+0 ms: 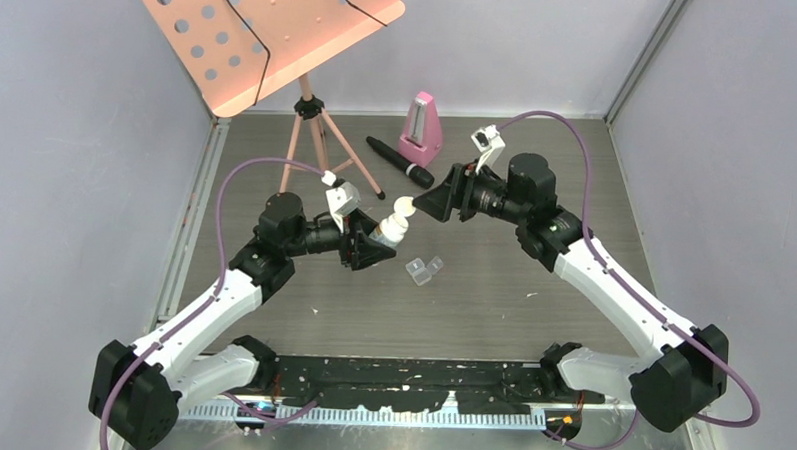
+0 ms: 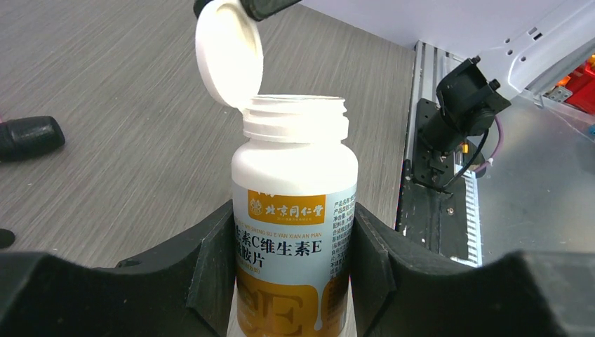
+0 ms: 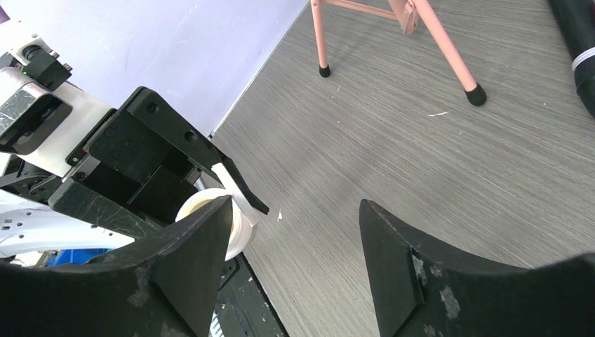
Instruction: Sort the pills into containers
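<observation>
My left gripper [image 1: 379, 234] [image 2: 295, 235] is shut on a small white bottle [image 1: 392, 228] [image 2: 295, 203] with an orange label, held clear of the table. Its hinged white cap [image 2: 228, 55] [image 1: 404, 202] stands flipped open, and the threaded mouth [image 2: 295, 116] is uncovered. My right gripper [image 1: 423, 203] [image 3: 295, 242] is open just beyond the cap, with only table between its fingers [image 3: 393, 267]. The bottle's rim [image 3: 238, 226] shows beside its left finger. The clear two-compartment containers [image 1: 424, 270] lie on the table below the two grippers. No pills are visible in any view.
A pink music stand [image 1: 266, 30] on a tripod [image 1: 317, 142] [image 3: 435, 35] stands at the back left. A pink metronome [image 1: 421, 129] and a black microphone [image 1: 399, 161] lie behind the grippers. Grey walls close in both sides.
</observation>
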You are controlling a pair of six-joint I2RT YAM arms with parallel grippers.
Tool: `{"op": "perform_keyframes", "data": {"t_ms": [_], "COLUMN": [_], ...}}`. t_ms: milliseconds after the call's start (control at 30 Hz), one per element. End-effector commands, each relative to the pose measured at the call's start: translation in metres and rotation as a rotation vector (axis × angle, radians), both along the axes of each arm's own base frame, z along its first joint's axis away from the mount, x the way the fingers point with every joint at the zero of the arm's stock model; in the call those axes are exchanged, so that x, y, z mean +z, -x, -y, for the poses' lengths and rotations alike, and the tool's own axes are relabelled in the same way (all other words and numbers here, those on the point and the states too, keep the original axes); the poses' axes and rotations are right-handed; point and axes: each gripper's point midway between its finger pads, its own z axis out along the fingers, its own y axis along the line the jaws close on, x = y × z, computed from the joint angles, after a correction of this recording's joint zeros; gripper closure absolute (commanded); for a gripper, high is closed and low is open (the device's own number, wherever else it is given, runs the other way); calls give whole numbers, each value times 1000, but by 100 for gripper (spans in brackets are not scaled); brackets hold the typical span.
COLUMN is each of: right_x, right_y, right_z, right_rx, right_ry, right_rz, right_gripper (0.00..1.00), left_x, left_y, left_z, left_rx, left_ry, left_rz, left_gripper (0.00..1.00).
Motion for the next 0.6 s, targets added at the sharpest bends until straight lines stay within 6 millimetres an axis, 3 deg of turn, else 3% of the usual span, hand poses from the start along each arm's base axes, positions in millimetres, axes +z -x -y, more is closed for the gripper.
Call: {"op": "perform_keyframes", "data": {"t_ms": [0,333,567], "right_x": [6,-12,-24], "right_y": [-2,-5,0], "right_z": [-4,-8,-25], "right_rx": [4,15,76], "right_ry": [-16,18,11], "right_rz": [-5,-71,-122], "right_gripper": [28,33,42], "left_x": [21,19,1], "left_y": [4,7,6], "left_z": [1,5,4], "left_rx": [-40,-77,-73], "left_ry": [38,39,-15], "left_rz": [91,101,90], "left_gripper": [100,100,100]}}
